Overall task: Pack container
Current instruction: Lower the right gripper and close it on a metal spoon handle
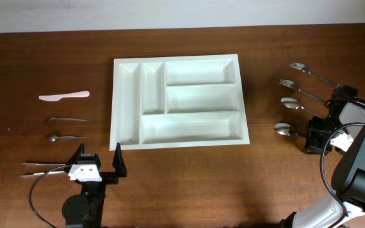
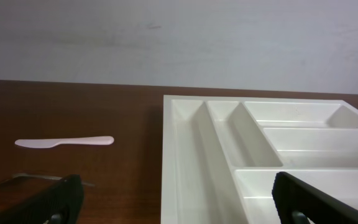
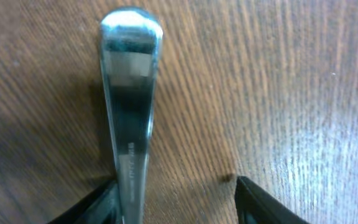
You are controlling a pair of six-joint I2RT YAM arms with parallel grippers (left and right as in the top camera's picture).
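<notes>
The right claw (image 3: 176,199) was half open and closing around the handle of a spoon (image 3: 129,93) lying on the desk (image 1: 265,183), well to the right of the container (image 1: 189,126). The left claw (image 1: 99,149), wide and holding nothing, sat just off the container's near-left corner. The white container lay flat on the desk.

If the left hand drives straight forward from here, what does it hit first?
Most likely the wall behind the desk. The left hand is open, and its right side passes above the container while its left side passes outside. Depth is hard to judge.
</notes>
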